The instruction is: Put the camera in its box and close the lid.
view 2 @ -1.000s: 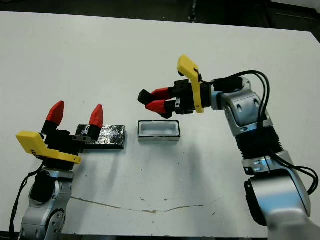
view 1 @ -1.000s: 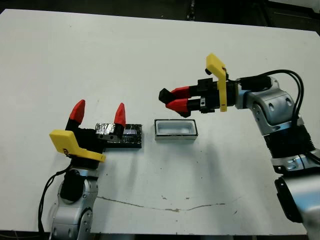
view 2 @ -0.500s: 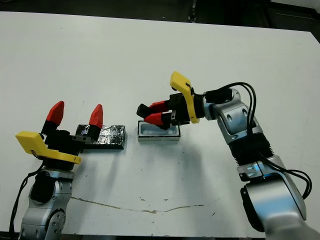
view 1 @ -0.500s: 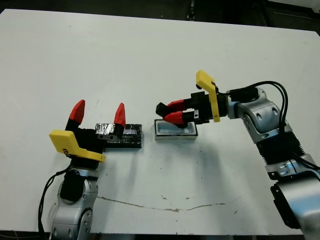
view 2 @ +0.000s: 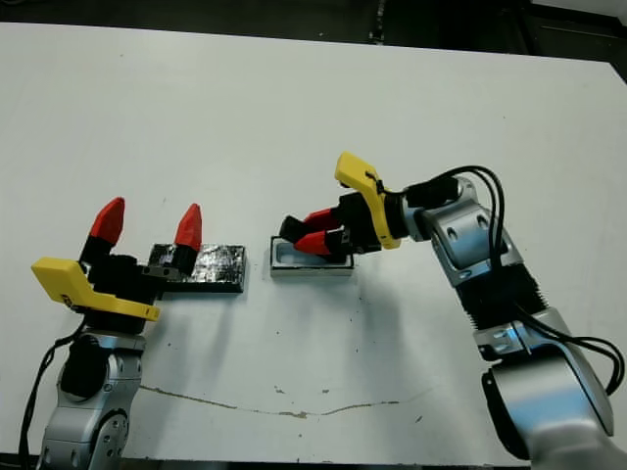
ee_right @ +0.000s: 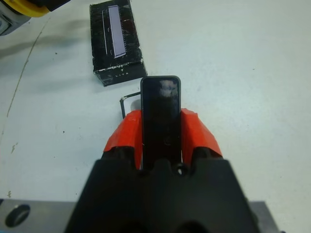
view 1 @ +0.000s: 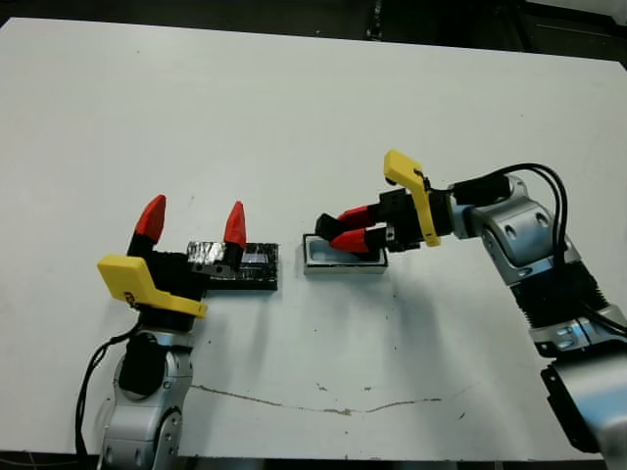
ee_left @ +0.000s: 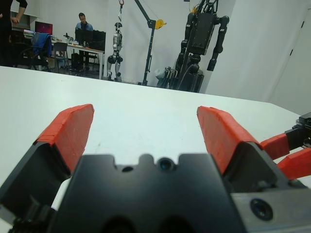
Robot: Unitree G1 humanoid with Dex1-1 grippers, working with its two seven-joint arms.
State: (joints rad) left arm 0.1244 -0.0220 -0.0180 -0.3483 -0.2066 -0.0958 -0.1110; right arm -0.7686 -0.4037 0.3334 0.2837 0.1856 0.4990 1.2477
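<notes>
My right gripper [view 1: 338, 229] is shut on the camera [ee_right: 160, 116], a flat black bar held between its red fingers [ee_right: 199, 136]. It hangs low over the box [view 1: 343, 267], a small white-lined tray at the table's middle, and the camera's tip [view 1: 321, 222] points at the box's left end. Whether the camera touches the box I cannot tell. The glossy black lid [view 1: 245, 266] with its pale stripe [ee_right: 116, 39] lies flat just left of the box. My left gripper [view 1: 193, 220] stands open by the lid's left end, fingertips up, holding nothing.
A thin dark scuff line [view 1: 323, 401] runs across the white table [view 1: 294, 108] near its front edge. In the left wrist view a seated person [ee_left: 83, 24], desks and robot rigs [ee_left: 201, 43] stand beyond the table's far side.
My right gripper has come down with the camera from above the box's far side to just over the box. The left arm and the lid have not moved.
</notes>
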